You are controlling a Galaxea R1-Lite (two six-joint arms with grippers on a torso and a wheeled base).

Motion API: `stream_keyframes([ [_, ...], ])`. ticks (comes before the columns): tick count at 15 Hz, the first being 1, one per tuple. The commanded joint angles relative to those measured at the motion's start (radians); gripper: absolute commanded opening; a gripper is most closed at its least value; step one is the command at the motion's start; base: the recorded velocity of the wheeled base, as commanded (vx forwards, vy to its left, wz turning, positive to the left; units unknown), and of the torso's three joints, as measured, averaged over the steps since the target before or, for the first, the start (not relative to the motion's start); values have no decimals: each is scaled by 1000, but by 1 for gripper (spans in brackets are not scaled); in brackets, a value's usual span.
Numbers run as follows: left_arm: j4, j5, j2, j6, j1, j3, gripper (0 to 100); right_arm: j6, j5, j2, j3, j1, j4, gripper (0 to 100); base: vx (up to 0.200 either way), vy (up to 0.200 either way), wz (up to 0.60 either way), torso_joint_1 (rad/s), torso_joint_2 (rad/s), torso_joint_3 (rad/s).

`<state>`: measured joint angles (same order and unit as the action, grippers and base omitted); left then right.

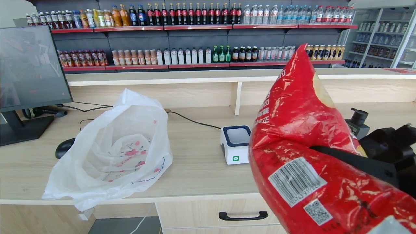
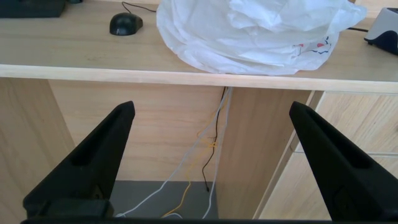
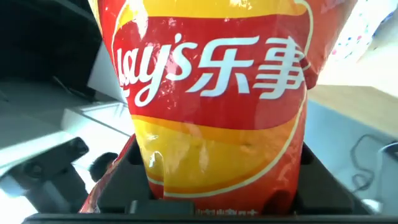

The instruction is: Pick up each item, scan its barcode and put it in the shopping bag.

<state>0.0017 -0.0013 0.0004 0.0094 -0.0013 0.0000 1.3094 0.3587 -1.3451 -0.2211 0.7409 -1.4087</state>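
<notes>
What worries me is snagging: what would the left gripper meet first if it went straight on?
Likely the hanging cables under the counter, then the wood panel behind; depth is unclear. The open left gripper points below the bag.

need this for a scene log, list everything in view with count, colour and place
chip bag: one, red, raised at right, barcode toward head view
shopping bag: one, white, open on counter, left
scanner: one, white, dark top, mid-counter
mouse: one, black, left of shopping bag
monitor: one, black, counter's far left
bottles: many, mixed colours, shelves behind
left gripper: one, black, open, low before counter
right gripper: one, black, shut on chip bag
</notes>
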Motion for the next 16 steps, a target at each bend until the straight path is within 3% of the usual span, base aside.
stream_keyframes([
  [1, 0, 0, 0, 0, 0, 0, 100, -171, 0, -100, -6, -6, 2, 0, 0, 0, 0, 0, 0, 0],
  [4, 0, 0, 0, 0, 0, 0, 100, -495, 8, -164, -7, -58, 4, 0, 0, 0, 0, 0, 0, 0],
  [9, 0, 0, 0, 0, 0, 0, 100, -832, -9, -160, -15, -66, 2, 0, 0, 0, 0, 0, 0, 0],
  [12, 0, 0, 0, 0, 0, 0, 100, -1042, -136, -155, -43, -75, 2, 0, 0, 0, 0, 0, 0, 0],
  [16, 0, 0, 0, 0, 0, 0, 100, -1167, -333, -155, -66, -81, 1, 0, 0, 0, 0, 0, 0, 0],
])
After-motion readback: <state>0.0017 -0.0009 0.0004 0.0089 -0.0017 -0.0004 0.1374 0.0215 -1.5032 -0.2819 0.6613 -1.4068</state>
